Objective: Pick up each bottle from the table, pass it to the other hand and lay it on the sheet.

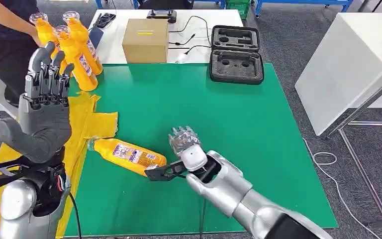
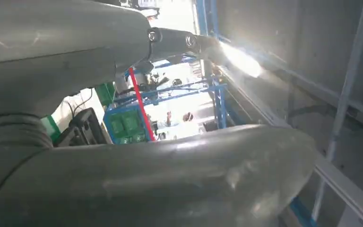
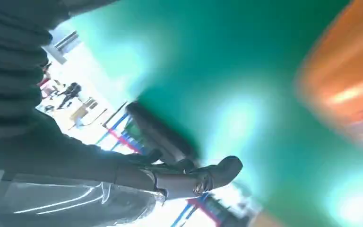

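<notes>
The green table (image 1: pixel 219 114) was the broadest thing in sight, a flat matte top with a straight far edge. Along its left edge lay the yellow sheet (image 1: pixel 87 122), thin, crinkled plastic with a ragged outline. On the table's near half, just beside the sheet, a yellow bottle (image 1: pixel 127 155) lay on its side: smooth, glossy and tapered, with a printed label and its narrow end toward the sheet. In the right wrist view the bottle (image 3: pixel 345 90) was an orange blur over the green.

The left hand (image 1: pixel 45 112) stood raised over the sheet, its grey ribbed palm upright and dark fingers straight and apart, holding nothing. The right hand (image 1: pixel 184 149), on a polished silver forearm, was at the bottle's broad end, its fingers spread and pointing away over the table; the dark wrist camera sat near the bottle's base, the hand not gripping it.

At the table's far edge lay an open black case (image 1: pixel 236 55) with a foam lining of shaped cut-outs, and beside it a plain cardboard box (image 1: pixel 145 40). At the table's far left corner stood three upright yellow bottles (image 1: pixel 77 50) with clear rounded caps, a person's arm (image 1: pixel 10 22) just behind them.
</notes>
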Controlling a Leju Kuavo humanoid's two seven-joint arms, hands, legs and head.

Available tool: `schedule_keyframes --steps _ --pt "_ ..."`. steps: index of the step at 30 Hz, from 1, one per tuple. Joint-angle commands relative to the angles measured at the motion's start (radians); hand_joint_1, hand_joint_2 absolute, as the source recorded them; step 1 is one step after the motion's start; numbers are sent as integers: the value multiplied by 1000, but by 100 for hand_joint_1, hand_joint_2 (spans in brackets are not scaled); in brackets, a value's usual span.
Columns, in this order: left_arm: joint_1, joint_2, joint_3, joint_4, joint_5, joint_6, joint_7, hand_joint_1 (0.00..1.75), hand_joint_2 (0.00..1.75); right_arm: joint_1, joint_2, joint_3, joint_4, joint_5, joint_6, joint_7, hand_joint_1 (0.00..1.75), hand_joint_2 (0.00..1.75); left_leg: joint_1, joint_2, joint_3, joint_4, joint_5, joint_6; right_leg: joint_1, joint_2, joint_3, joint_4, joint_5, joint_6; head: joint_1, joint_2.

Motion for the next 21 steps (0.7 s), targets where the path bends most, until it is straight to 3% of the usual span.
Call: schedule_keyframes --steps 1,5,7,21 --pt "71 72 46 -53 5 26 -31 0 0 202 -218 -293 -757 10 36 59 0 0 0 -4 -3 1 0 -1 0 -3 -3 1 -1 0 0 0" --pt "91 68 53 -68 1 27 -34 0 0 240 -179 -355 -848 6 -42 78 0 0 0 -4 -4 1 -1 -3 -1 -2 -3 1 -2 -1 0 0" --pt "117 63 51 -82 -8 18 -44 0 0 267 -77 -432 -933 -89 -149 90 0 0 -1 -3 -5 0 -1 -2 -1 -1 -5 1 -1 -1 0 0" --pt "85 57 32 -60 -10 11 -51 0 0 246 -56 -414 -867 -115 -236 66 0 0 1 -2 -2 -1 -1 -3 0 1 -2 0 -1 0 0 0"
